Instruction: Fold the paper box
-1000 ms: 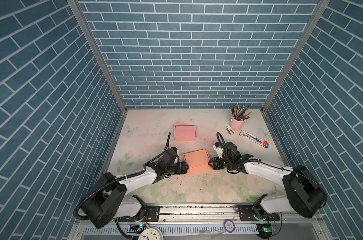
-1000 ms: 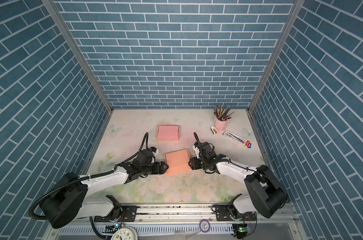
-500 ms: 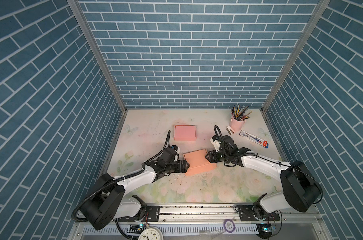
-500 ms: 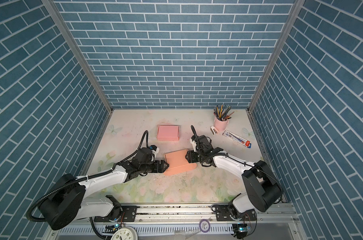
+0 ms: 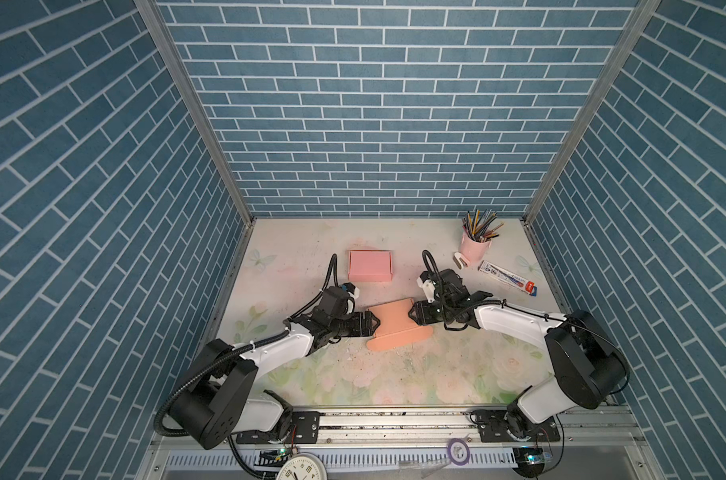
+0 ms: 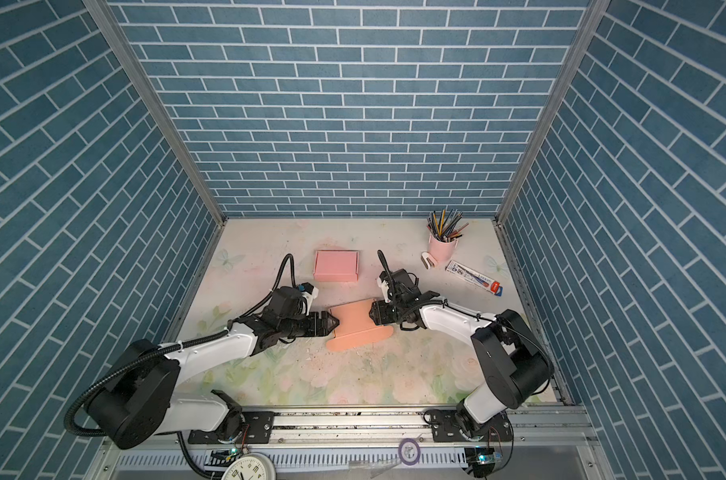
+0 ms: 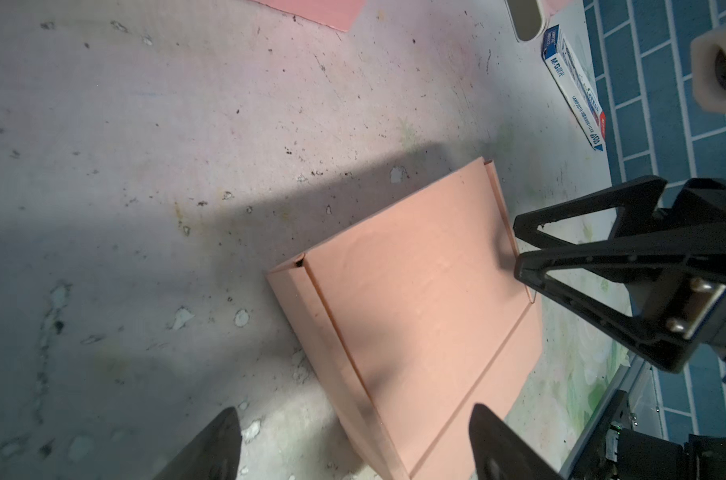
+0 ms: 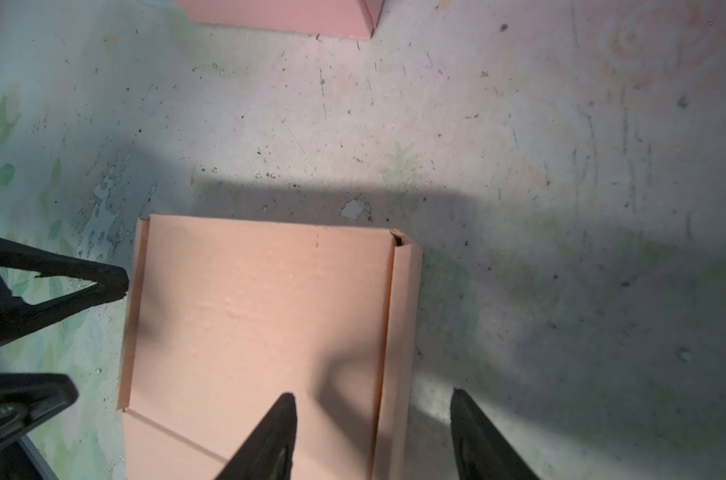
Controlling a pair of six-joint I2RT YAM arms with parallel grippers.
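The paper box (image 5: 394, 328) (image 6: 355, 328) is a salmon cardboard blank lying mid-table. Its narrow side flaps are creased up and a rounded front flap lies flat. My left gripper (image 5: 375, 323) (image 6: 334, 323) is at its left edge. It is open wide in the left wrist view (image 7: 353, 419), with its fingers on either side of the box's side flap (image 7: 311, 332). My right gripper (image 5: 413, 314) (image 6: 371, 314) is at the right edge. It is open in the right wrist view (image 8: 372, 397), with one finger over the panel (image 8: 261, 324) and the other over bare table.
A closed pink box (image 5: 369, 266) sits behind the blank. At the back right stand a pink cup of pencils (image 5: 475, 245), a small white object (image 5: 461, 261) and a long blue-and-white carton (image 5: 506, 276). Blue brick walls enclose three sides.
My right gripper has moved back and to the left along the box's right edge. The box has shifted a little, and its front flap now lies spread out. The left gripper has moved back a little along the left edge.
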